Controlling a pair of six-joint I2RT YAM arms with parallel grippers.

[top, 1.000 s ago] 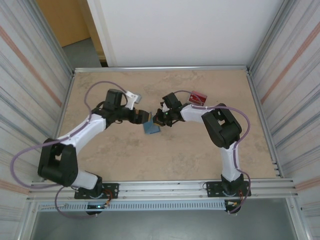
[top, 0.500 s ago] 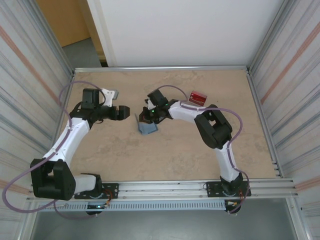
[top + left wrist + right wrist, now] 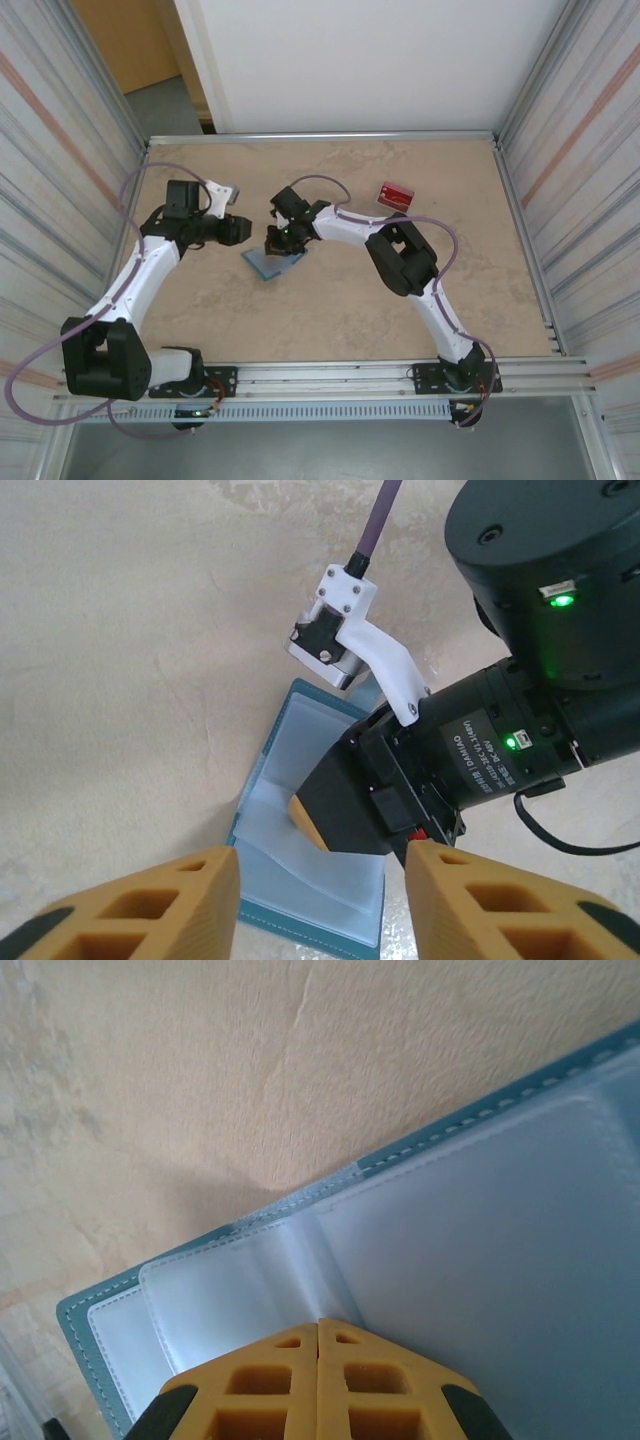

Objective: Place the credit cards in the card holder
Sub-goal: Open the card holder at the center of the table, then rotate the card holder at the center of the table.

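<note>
- The right pincer pushes its tips down on the open wallet. If the tips slide sideways, the wallet could skid on the table. Nothing else pins it down.
- Neither pincer has a card. The soft pockets could flop shut before a card gets there, and then a card would bump the edge and not go in.
- The right pincer is squeezed tight. Its two fingers press together with no gap.
- Its tips rest on the clear pockets inside the wallet. A thin clear flap may be nipped between them, but the tips hide that spot, so I cannot tell.
- From above, the wallet lies open and flat on the table, light side up. It is at 7 o'clock from the right pincer.
- The left pincer is partly open and holds nothing. It hangs near the wallet, at 9 o'clock from the right pincer.
- The red cards lie well apart from the wallet, out at 2 o'clock.
</note>
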